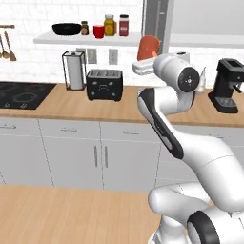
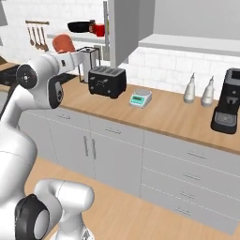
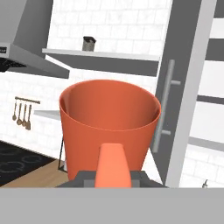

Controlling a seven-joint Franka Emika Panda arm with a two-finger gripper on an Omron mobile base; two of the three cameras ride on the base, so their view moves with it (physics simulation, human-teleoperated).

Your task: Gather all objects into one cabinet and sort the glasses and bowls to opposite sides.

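Arm raised over the wooden counter, hand up near shelf height. The gripper is clamped shut on a salmon-orange cup, which sits upright in the hand view with its open mouth showing. From the left base view the same cup hangs just right of the white shelf board, beside the tall dark grey door panel; from the right base view it is at the hand's end, left of the paper towel holder.

On the shelf, left to right: wide black bowl, small dark jar, red cup, yellow jar, red jar. All upright, close together (the red cup stands slightly forward of the jars).

Below on the counter: black toaster, a small scale, two white spouted bottles, and a black coffee machine. Cooktop at far left.
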